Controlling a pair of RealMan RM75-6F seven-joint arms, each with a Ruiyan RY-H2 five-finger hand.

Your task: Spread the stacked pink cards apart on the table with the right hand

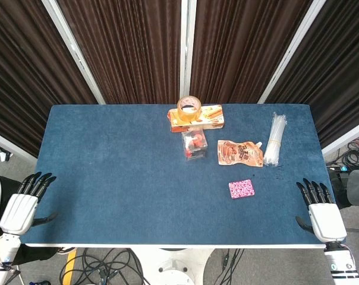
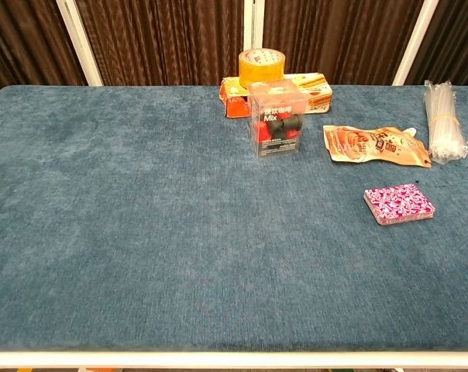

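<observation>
Nothing's been started yet – the small squared-up stack of pink patterned cards is left untouched right of the middle of the blue cloth-covered table, and the empty, fingers-spread right hand would need to be brought over – left hand likewise empty.

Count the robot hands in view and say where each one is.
2. The left hand, black-fingered with a white back, lies at the table's near left edge; the right hand lies at the near right edge. The chest view shows neither.
</observation>
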